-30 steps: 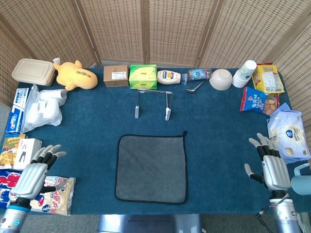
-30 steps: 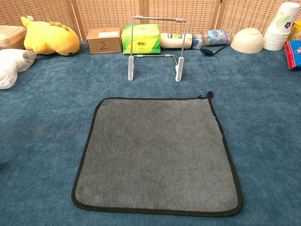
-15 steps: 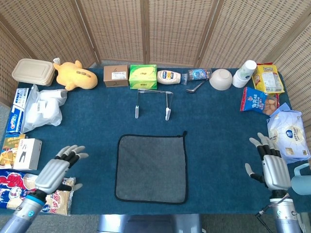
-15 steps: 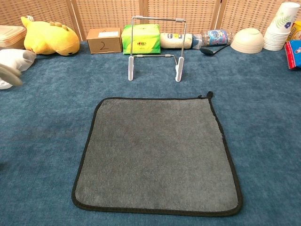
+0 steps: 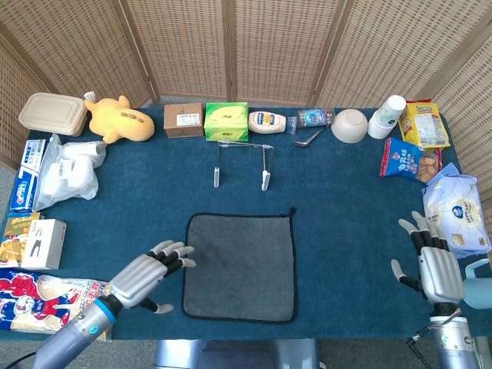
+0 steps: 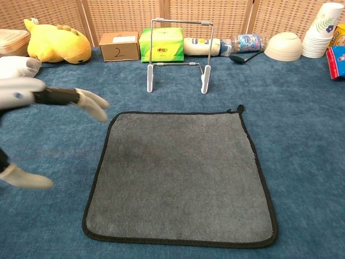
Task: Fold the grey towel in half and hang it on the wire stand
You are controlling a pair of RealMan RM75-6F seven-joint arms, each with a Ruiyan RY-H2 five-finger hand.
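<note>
Head view: grey towel (image 5: 239, 266) lies flat and unfolded on the blue table (image 5: 346, 231), black edging all round, hanging loop at its far right corner. I'll use the towel as reference. Wire stand (image 5: 242, 164) sits upright beyond the towel's far edge, apart from it, with nothing hung on it.

My left hand (image 5: 146, 276) is just beside the towel's left edge, near the front corner, fingers spread and pointing toward the cloth, holding nothing. Can't tell whether the fingertips touch the hem. Chest view shows the same hand (image 6: 54, 108) blurred at the towel's far left side, fingers apart.

My right hand (image 5: 434, 265) is well to the right of the towel, near the table's front edge, fingers extended and apart, empty.

Behind the stand, further from the towel: cardboard box (image 5: 183, 120), green tissue box (image 5: 226, 121), white bottle (image 5: 267, 121) lying on its side. Far left of the towel: yellow plush (image 5: 118, 119) and a white plastic bag (image 5: 69, 171). Far right: white bowl (image 5: 349, 125), paper cup stack (image 5: 387, 116), snack packets (image 5: 406, 160).
</note>
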